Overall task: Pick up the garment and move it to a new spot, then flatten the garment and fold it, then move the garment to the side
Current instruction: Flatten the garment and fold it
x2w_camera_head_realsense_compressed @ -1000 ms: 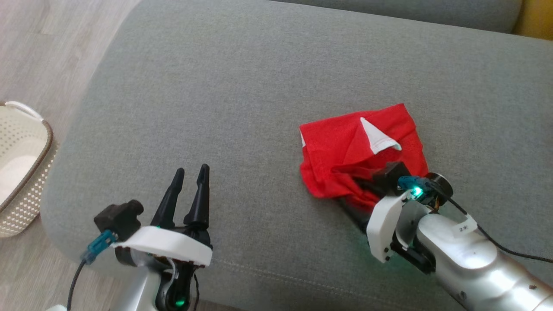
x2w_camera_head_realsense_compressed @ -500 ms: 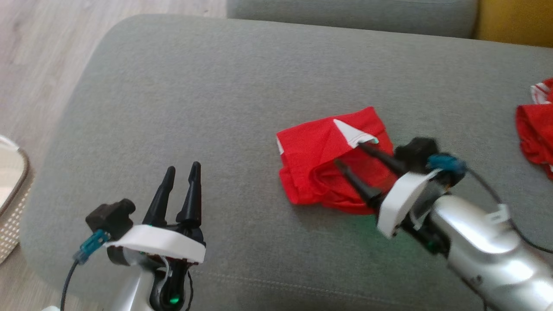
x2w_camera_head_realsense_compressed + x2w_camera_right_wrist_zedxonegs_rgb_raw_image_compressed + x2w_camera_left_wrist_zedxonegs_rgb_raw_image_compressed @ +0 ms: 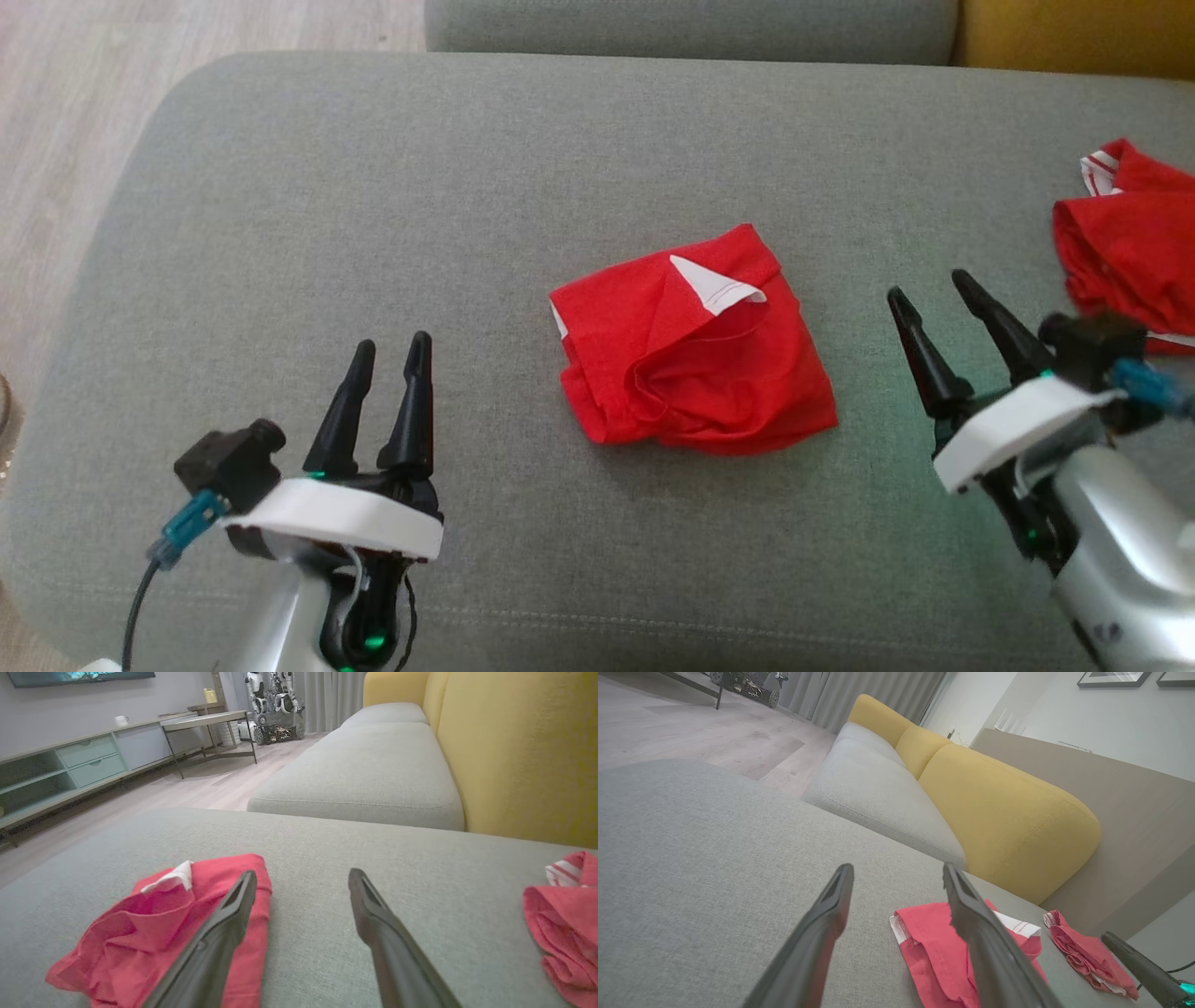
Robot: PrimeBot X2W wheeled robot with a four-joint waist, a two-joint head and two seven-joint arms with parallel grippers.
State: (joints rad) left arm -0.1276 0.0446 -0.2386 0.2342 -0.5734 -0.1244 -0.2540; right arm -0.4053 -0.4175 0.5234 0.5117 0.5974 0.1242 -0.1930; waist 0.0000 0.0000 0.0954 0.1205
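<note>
Wide bare cushion (image 3: 373,187) lies left of our loosely folded red garment (image 3: 691,359); left tool (image 3: 392,343) and right tool (image 3: 929,287) released.

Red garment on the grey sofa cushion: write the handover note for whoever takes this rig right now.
Left gripper: open, empty, over the grey fabric sofa cushion, left of the garment.
Right gripper: open, empty, right of the garment, not touching it.
Folded red fabric garment with white trim: mid-cushion, a compact, slightly rumpled bundle; neither gripper holds it.
Second red garment with white stripes: crumpled at the cushion's right side.
Done: the fold looks finished.
Left: probably moving the bundle to the side; I cannot tell whether this spot is final.
</note>
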